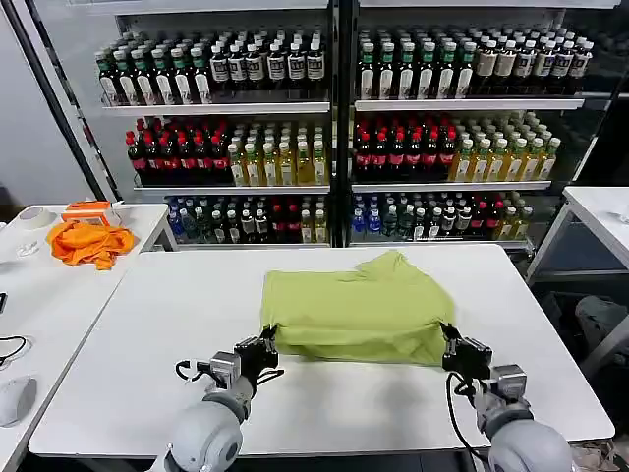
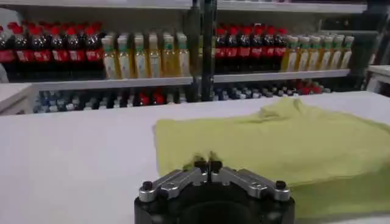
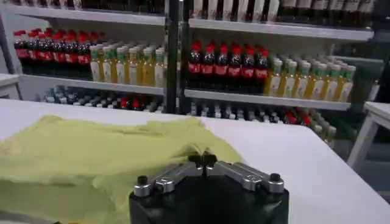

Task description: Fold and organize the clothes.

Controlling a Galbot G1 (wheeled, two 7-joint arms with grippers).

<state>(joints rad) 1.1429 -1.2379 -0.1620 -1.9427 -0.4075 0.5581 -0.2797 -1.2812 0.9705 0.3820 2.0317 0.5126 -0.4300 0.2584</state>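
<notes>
The clothes are one lime-green T-shirt (image 1: 356,307), lying folded over in the middle of the white table (image 1: 147,324). My left gripper (image 1: 263,346) is shut at the shirt's near left corner, and in the left wrist view the gripper (image 2: 208,163) pinches a small peak of the shirt (image 2: 286,143). At the near right corner my right gripper (image 1: 454,344) is shut too. The right wrist view has that gripper (image 3: 202,159) closed on bunched fabric of the shirt (image 3: 91,155).
An orange cloth (image 1: 90,242) lies on a side table at the left, with a cable and small white items nearer me. Shelves of bottles (image 1: 393,147) stand behind the table. Another white table (image 1: 604,211) is at the right.
</notes>
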